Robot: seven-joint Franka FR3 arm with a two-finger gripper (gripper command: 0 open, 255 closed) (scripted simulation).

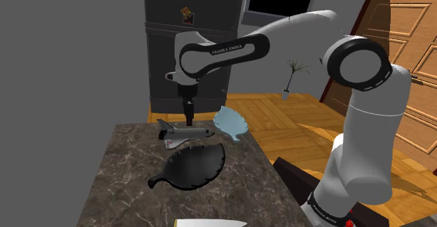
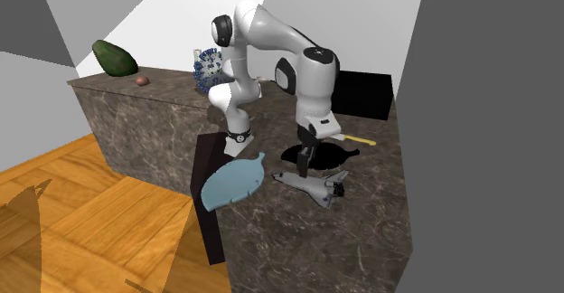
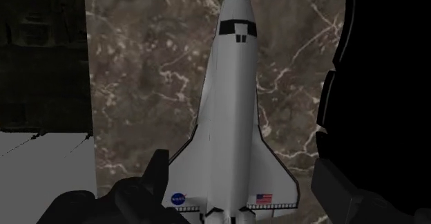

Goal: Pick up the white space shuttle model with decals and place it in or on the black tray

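Arm base (image 1: 357, 169) sits closest in the shoulder view, lower right, with the arm reaching up and left over the dark marbled tabletop (image 1: 126, 183). Pincer (image 1: 188, 112) points straight down, hanging just above the white space shuttle model (image 1: 183, 134) near its tail end. Shuttle lies flat on the tabletop, nose toward that view's right. Black tray (image 1: 189, 166), leaf-shaped, lies just beside the shuttle on the camera side. Light blue leaf-shaped dish (image 1: 231, 122) sits near the shuttle's nose at the tabletop edge. Dark fridge (image 1: 189, 43) stands behind, wooden door (image 1: 403, 50) at right. Second exterior view: pincer (image 2: 303, 165) hangs over the shuttle (image 2: 312, 184), tray (image 2: 330, 152) partly hidden behind it, blue dish (image 2: 235, 181) at the tabletop (image 2: 316, 237) edge on the shuttle's left. Green rounded thing (image 2: 115, 58) and patterned vase (image 2: 208, 63) rest on marbled tabletop farther back, behind the arm. Wrist view: shuttle (image 3: 231, 119) seen from above, black windows near the nose, flag and round decals on the wings. Pincer (image 3: 242, 164) has its fingers (image 3: 141, 195) spread apart, the shuttle's tail end between them, not clasped. Tray (image 3: 387, 50) shows black along one side of the shuttle.
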